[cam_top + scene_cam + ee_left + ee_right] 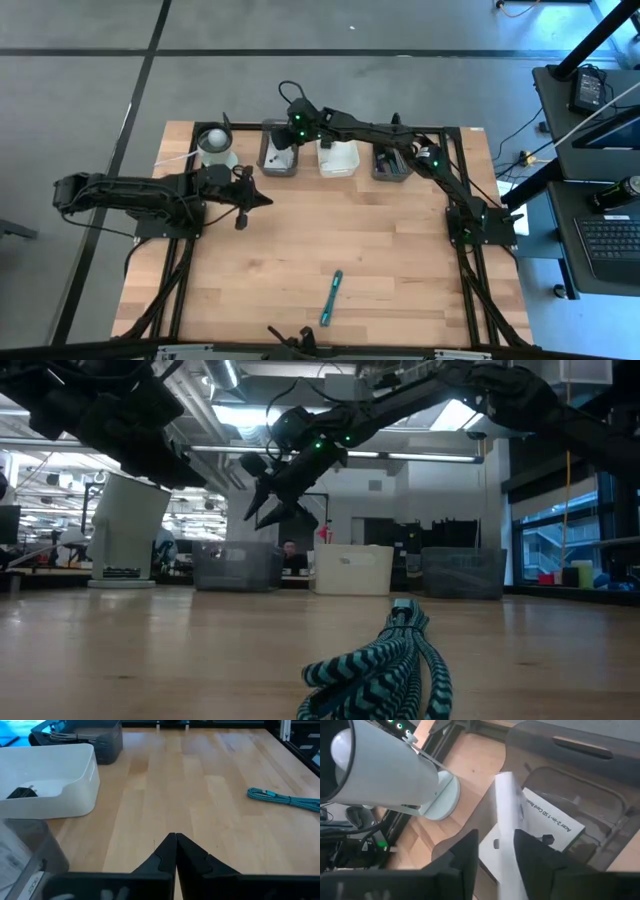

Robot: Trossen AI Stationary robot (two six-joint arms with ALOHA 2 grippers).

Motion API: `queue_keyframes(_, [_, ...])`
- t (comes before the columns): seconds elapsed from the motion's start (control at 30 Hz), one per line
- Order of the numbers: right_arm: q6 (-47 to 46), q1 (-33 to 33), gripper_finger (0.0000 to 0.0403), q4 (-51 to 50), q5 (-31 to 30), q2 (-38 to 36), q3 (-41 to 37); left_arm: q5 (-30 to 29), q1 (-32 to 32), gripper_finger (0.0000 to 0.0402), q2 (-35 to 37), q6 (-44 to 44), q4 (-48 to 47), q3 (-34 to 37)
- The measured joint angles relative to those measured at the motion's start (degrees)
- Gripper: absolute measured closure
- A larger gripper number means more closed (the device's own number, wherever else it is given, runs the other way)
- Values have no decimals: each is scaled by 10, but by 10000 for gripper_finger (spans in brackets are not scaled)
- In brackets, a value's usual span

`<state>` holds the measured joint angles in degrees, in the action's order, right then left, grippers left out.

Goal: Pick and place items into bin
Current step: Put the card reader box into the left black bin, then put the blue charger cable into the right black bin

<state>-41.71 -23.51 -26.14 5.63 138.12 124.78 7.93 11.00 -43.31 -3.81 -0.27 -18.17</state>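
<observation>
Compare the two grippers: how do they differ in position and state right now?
The left gripper is shut and empty, low over bare table; the right gripper is above the grey bin, opening to let go of a white box. The left arm is drawn back on its own side; the right arm reaches far across the table. Both are dark two-finger grippers.

Teal braided cable [331, 297]: lies loosely bundled, flat on the table's near centre. White printed box [507, 827]: just released edge-up into the far-left grey bin [277, 158] (a second printed box lies inside). Small black item [21, 793]: rests in the white bin [338, 157].
</observation>
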Motion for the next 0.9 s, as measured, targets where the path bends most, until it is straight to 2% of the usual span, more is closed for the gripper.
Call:
queue_keyframes(0.37, [-1,-23,197,1,5,0,0,11,4,398,0,0,-19,0])
queue_keyframes(0.67, [-19,-61,174,-2,122,-16,-1,21,4,399,0,0,-29,0])
queue_keyframes(0.77, [19,-61,177,-23,104,-43,-1,21,4,400,0,0,-29,0])
queue_keyframes(0.9, [105,-49,191,-96,23,-100,0,5,4,398,0,0,-29,0])
